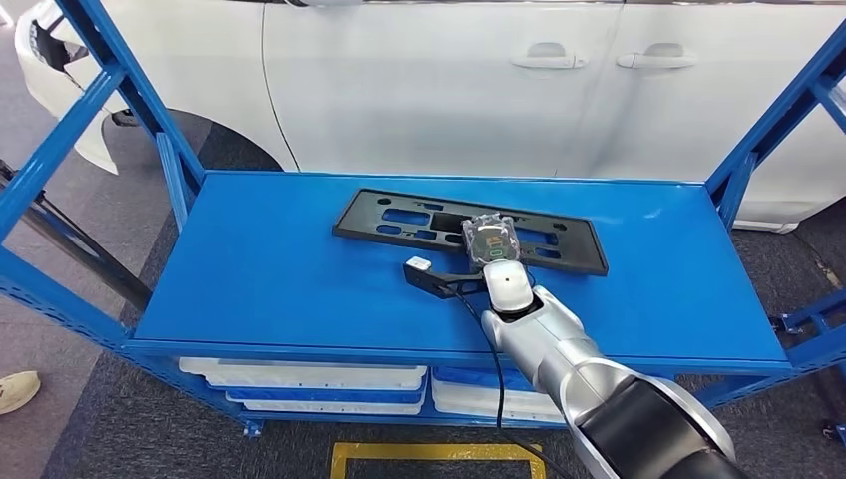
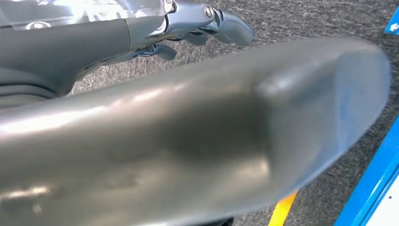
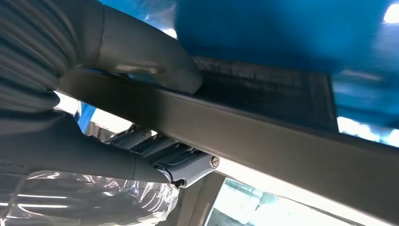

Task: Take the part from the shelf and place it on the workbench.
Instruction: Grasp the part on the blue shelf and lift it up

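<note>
The part point(image 1: 399, 215) is a flat black rectangular frame with cut-outs, lying on the blue shelf top point(image 1: 279, 279) towards its back. My right hand point(image 1: 491, 239) reaches over the shelf's front edge onto the frame's near long side, right of its middle. In the right wrist view the thumb point(image 3: 155, 56) presses on one face of the black frame point(image 3: 282, 141) and the darker fingers point(image 3: 188, 165) wrap its other face, so the hand grips the edge. My left hand point(image 2: 188, 141) hangs over grey carpet with its fingers point(image 2: 230, 26) extended, holding nothing.
A white car point(image 1: 449, 80) stands close behind the shelf. Blue slanted uprights point(image 1: 150, 110) rise at both ends. White trays point(image 1: 319, 384) fill the lower level. A yellow floor marking point(image 1: 439, 454) lies in front, and a person's shoe point(image 1: 15, 389) is at the far left.
</note>
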`<action>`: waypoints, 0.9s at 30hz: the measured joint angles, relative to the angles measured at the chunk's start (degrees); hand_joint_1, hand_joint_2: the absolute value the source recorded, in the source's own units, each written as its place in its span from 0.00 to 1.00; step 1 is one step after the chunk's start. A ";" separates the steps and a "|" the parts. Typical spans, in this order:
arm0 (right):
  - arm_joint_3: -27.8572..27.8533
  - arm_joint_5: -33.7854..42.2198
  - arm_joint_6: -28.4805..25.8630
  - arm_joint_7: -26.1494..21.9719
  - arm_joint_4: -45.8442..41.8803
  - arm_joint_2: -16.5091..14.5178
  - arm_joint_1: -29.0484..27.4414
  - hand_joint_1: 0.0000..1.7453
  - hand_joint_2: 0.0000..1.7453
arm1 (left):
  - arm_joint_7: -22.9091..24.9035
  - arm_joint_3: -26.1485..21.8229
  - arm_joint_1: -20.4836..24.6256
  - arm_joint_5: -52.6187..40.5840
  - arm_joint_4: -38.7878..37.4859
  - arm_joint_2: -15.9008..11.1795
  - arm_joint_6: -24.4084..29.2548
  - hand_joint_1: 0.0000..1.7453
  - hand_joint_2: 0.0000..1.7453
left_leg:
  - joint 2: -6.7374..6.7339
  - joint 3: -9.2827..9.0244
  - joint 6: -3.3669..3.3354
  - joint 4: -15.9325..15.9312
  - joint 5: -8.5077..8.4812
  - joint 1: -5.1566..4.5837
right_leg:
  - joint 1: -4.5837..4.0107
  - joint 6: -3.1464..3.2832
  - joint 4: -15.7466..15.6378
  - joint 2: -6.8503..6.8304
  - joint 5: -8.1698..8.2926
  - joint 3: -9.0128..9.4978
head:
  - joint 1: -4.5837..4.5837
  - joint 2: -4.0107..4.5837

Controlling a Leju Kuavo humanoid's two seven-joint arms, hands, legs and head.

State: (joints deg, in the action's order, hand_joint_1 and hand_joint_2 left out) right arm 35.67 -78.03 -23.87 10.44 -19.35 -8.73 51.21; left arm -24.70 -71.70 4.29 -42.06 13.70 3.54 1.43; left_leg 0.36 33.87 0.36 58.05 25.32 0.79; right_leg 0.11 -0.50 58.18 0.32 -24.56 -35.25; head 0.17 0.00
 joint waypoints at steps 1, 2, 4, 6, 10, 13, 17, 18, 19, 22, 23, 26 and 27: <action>-0.18 -0.01 -0.09 -0.13 -0.01 0.02 0.05 1.00 1.00 | -0.54 -0.02 -0.01 0.02 0.00 -0.02 -0.10 0.00 0.00 | 0.01 -0.04 0.34 -0.13 0.02 0.03 | 0.10 0.33 -0.17 -0.01 0.10 0.07 | -0.02 -0.01; -0.44 0.03 -0.26 -0.28 -0.03 0.03 0.12 1.00 1.00 | -1.21 -0.03 -0.01 -0.02 0.00 -0.05 -0.16 0.00 0.25 | -0.01 -0.01 0.64 0.08 0.28 0.06 | 0.21 0.66 -0.41 -0.05 0.20 0.24 | 0.00 -0.01; -1.01 0.23 -0.87 -0.78 -0.08 0.05 0.22 1.00 1.00 | -2.56 -0.03 0.01 -0.11 0.00 -0.09 -0.21 0.00 0.75 | -0.05 1.32 1.09 3.41 2.45 0.17 | 0.48 1.30 -0.87 -0.16 0.39 0.58 | 0.14 -0.01; -1.69 0.72 -1.82 -1.77 -0.11 0.07 0.08 1.00 1.00 | -3.69 -0.04 0.01 -0.10 0.00 -0.10 -0.36 0.00 1.00 | -0.07 4.69 1.40 10.90 6.06 0.28 | 0.35 1.67 -0.89 -0.19 0.33 0.66 | 0.25 -0.01; -3.85 2.87 -4.90 -5.53 -1.14 0.02 -0.51 1.00 1.00 | -5.27 -0.32 -0.02 0.53 0.00 -0.13 -0.84 0.00 1.00 | -0.09 5.99 1.45 12.79 4.49 0.32 | 0.08 1.77 -0.57 0.00 0.05 0.77 | 0.22 0.00; -5.78 5.42 -7.31 -9.07 -3.50 -0.21 -0.54 1.00 1.00 | -5.58 -0.74 0.06 0.89 0.00 -0.12 -0.79 0.00 1.00 | -0.11 1.02 0.77 2.07 0.08 0.12 | -0.15 1.23 0.05 0.25 -0.43 0.76 | 0.20 -0.01; -8.47 9.15 -7.95 -13.56 -9.23 -0.39 -1.58 1.00 1.00 | -5.60 -1.28 0.00 1.34 0.00 -0.05 -0.55 0.00 1.00 | 0.05 0.34 -0.36 0.30 -0.11 0.08 | -0.27 0.17 0.22 0.35 -0.61 0.53 | 0.17 -0.01; -9.04 10.11 -7.89 -14.41 -10.70 -0.41 -1.87 1.00 1.00 | -5.61 -1.36 0.01 1.47 0.00 -0.01 -0.52 0.00 1.00 | 0.04 0.29 -0.71 0.06 -0.28 0.23 | -0.24 -0.12 1.03 0.30 -1.27 0.15 | 0.08 -0.01; -9.58 11.56 -7.83 -15.56 -12.16 -0.43 -2.25 1.00 1.00 | -5.64 -1.46 0.03 1.63 0.00 0.04 -0.49 0.00 1.00 | 0.03 0.23 -1.03 -0.18 -0.44 0.38 | -0.18 -0.40 2.98 0.25 -2.55 -0.74 | 0.01 -0.01; -11.29 19.12 -5.44 -20.37 -19.39 -0.36 -4.86 1.00 1.00 | -5.82 -2.10 -0.13 2.21 0.00 0.13 -0.21 0.00 1.00 | -0.01 0.21 -1.34 -0.26 -0.48 0.40 | 0.16 -0.98 14.01 0.15 -7.68 -6.04 | -0.16 -0.01; -11.67 21.57 -4.16 -21.50 -22.47 -0.32 -5.97 1.00 1.00 | -5.88 -2.35 -0.22 2.35 0.00 0.17 -0.07 0.00 1.00 | -0.03 0.20 -1.35 -0.22 -0.44 0.39 | 0.26 -1.08 16.39 0.11 -8.13 -7.29 | -0.16 -0.01; -12.61 31.90 -1.07 -26.30 -31.59 -0.15 -8.87 1.00 1.00 | -6.69 -2.81 -0.31 2.58 0.00 0.42 0.24 0.00 1.00 | 0.05 0.11 -1.16 0.07 -0.16 0.40 | 0.55 -1.00 10.64 -0.02 -3.75 -4.81 | -0.16 0.00; -13.13 38.73 0.54 -29.42 -35.56 -0.07 -10.07 1.00 1.00 | -7.33 -2.94 -0.31 2.81 0.00 0.49 0.35 0.00 1.00 | 0.14 0.13 -0.98 0.22 -0.01 0.34 | 0.55 -0.83 6.50 -0.06 -2.12 -2.82 | -0.17 0.00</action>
State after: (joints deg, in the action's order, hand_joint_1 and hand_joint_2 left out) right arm 22.54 -39.30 -23.33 -18.98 -54.91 -8.80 41.14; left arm -32.03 -74.64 3.98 -39.25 13.70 4.03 1.78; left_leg 0.50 34.00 -0.62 58.27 25.31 1.13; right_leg 0.66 -1.34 64.67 0.26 -26.68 -38.07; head 0.00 0.00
